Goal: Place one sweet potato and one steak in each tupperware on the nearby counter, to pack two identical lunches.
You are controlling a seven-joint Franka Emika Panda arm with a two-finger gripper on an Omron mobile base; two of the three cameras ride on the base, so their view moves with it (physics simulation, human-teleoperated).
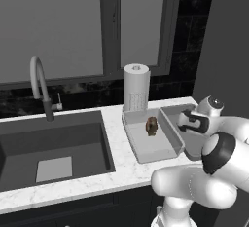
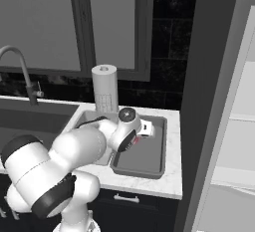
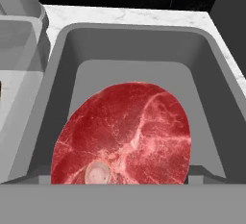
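Red steak (image 3: 126,134) | inside darker tupperware (image 3: 139,43), close under claw (image 2: 145,128) | claw spread, pinching the steak

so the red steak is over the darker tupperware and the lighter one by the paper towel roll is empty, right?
Not quite. The lighter tupperware isn't empty: the left base view shows a dark brown steak in it. The red steak over the darker tupperware is right.

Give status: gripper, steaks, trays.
Gripper over darker tray, jaws wide. Red steak right below it, inside that tray; gripped. Brown steak in lighter tray. Nothing in the way.
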